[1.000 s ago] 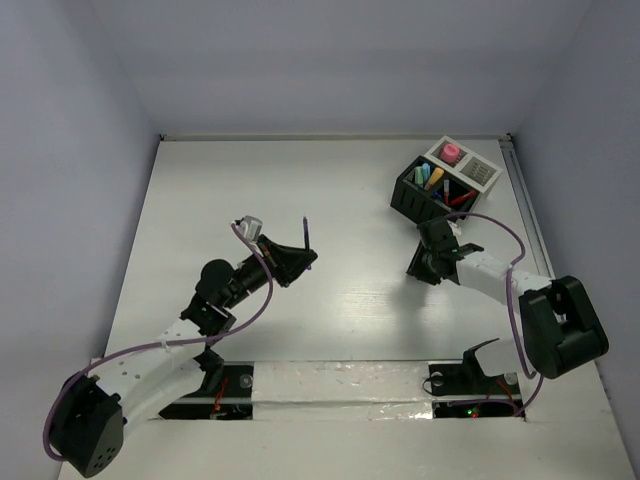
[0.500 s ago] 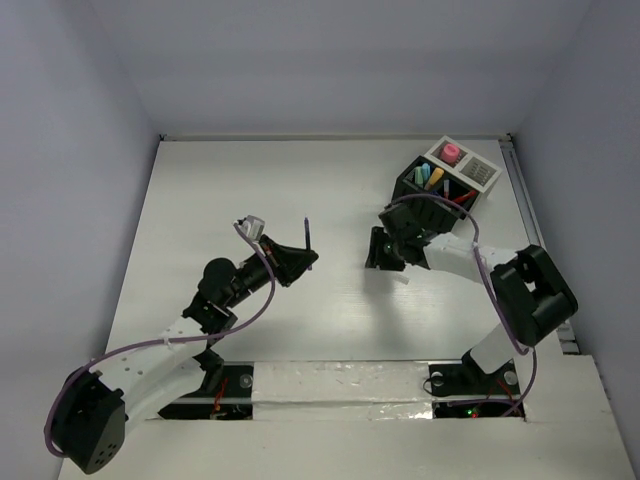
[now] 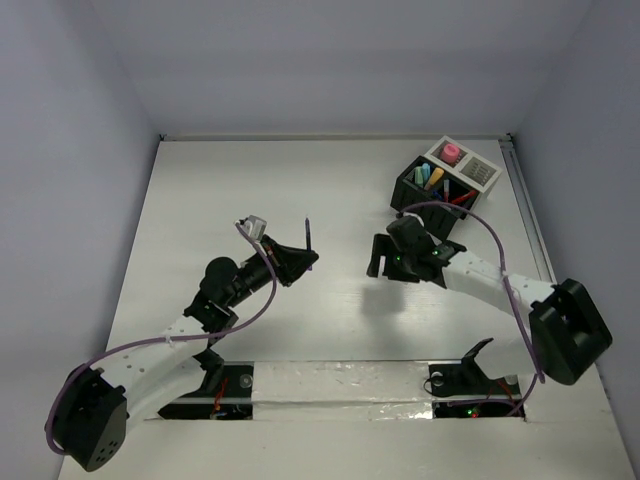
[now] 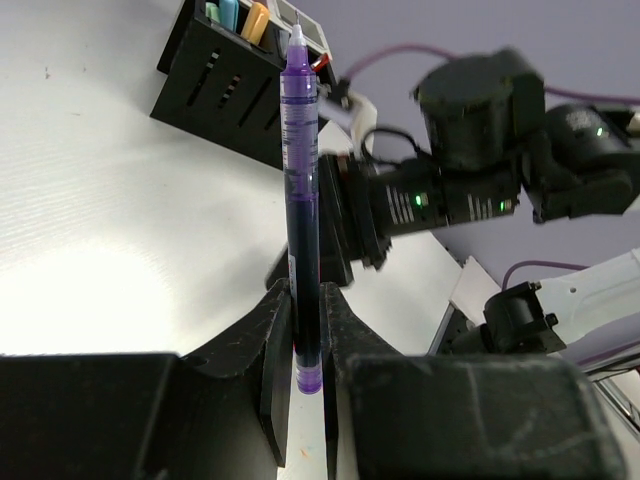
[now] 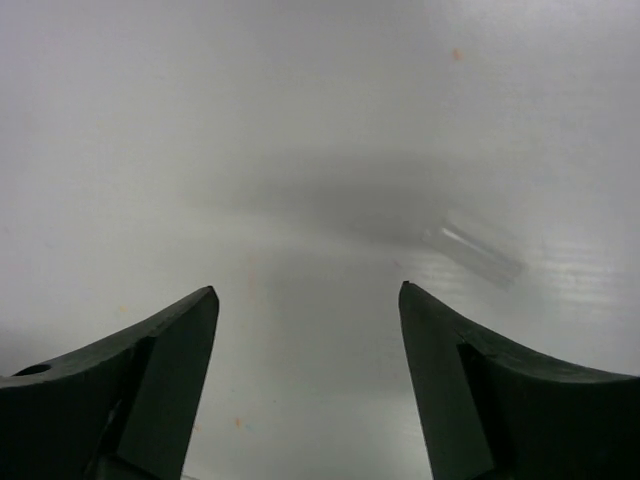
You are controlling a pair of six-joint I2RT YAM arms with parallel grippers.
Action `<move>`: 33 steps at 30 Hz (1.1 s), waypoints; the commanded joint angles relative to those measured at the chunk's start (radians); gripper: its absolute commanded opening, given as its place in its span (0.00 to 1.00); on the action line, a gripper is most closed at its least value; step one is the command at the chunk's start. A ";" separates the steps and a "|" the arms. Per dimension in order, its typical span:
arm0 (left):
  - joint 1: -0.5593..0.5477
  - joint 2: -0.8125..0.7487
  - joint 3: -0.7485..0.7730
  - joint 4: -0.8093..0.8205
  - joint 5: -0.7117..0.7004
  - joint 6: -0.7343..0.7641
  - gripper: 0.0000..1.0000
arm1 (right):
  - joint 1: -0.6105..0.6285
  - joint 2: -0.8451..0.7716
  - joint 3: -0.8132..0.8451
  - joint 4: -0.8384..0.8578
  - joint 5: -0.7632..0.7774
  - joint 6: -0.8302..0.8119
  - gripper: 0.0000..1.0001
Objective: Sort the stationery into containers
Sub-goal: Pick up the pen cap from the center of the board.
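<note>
**Item 1: left fingers** (image 4: pixel 272 350)
- State: drawn narrow and clamped on the purple pen (image 4: pixel 301 180).
- Grip point: near the pen's lower end, with a short stub showing below the fingers.
- Pen attitude: upright between the fingers, with most of its barrel and its pale tip standing clear beyond the fingertips.
- The pen is off the counter (image 3: pixel 220 200).

**Item 2: right fingers** (image 5: pixel 165 350)
- State: spread wide, with nothing between them.
- Bare white counter lies beyond the fingertips.
- A small clear, glinting patch lies on the counter past one fingertip. What it is cannot be told.
- In the top view these fingers are near the left fingers and the pen, but apart from them.

**Item 3: black organizer** (image 3: pixel 425 198)
- Build: a multi-compartment box joined to a white section (image 3: pixel 482 172) with a grid-patterned top.
- Place: on the counter behind the right fingers, just past that arm's wrist. It is well apart from the left fingers, on the side their pen tip faces.

**Item 4: contents of the black compartments**
- Teal marker (image 3: pixel 420 175) and orange marker (image 3: pixel 435 178), side by side with their ends up.
- Dark blue pen (image 3: pixel 447 186) and red pen (image 3: pixel 461 198), both leaning.
- All four are well away from both sets of fingers.

**Item 5: pink-capped bottle** (image 3: pixel 451 153)
- It stands upright in the white section, at the end of the organizer farthest from the right fingers.
</note>
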 commanded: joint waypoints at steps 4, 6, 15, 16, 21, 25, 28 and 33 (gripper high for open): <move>-0.003 -0.014 0.006 0.050 -0.007 0.018 0.00 | -0.001 -0.106 -0.163 -0.016 0.002 0.119 0.88; -0.003 -0.011 0.004 0.051 -0.004 0.018 0.00 | -0.001 -0.090 -0.172 -0.011 0.013 0.126 0.89; -0.003 -0.010 0.004 0.050 -0.007 0.020 0.00 | -0.079 0.008 -0.189 0.096 0.037 0.115 0.88; -0.003 -0.008 0.006 0.050 -0.005 0.021 0.00 | -0.079 0.014 -0.186 0.097 0.048 0.109 0.88; -0.003 0.000 0.007 0.051 -0.005 0.021 0.00 | -0.104 0.037 -0.178 0.133 0.082 0.087 0.88; -0.003 0.004 0.007 0.054 -0.007 0.021 0.00 | -0.113 0.078 -0.151 0.131 0.102 0.058 0.85; -0.003 0.006 0.006 0.053 -0.008 0.023 0.00 | -0.113 0.112 -0.120 0.124 0.114 0.038 0.77; -0.003 0.007 0.007 0.053 -0.010 0.023 0.00 | -0.113 0.144 -0.100 0.108 0.134 0.027 0.59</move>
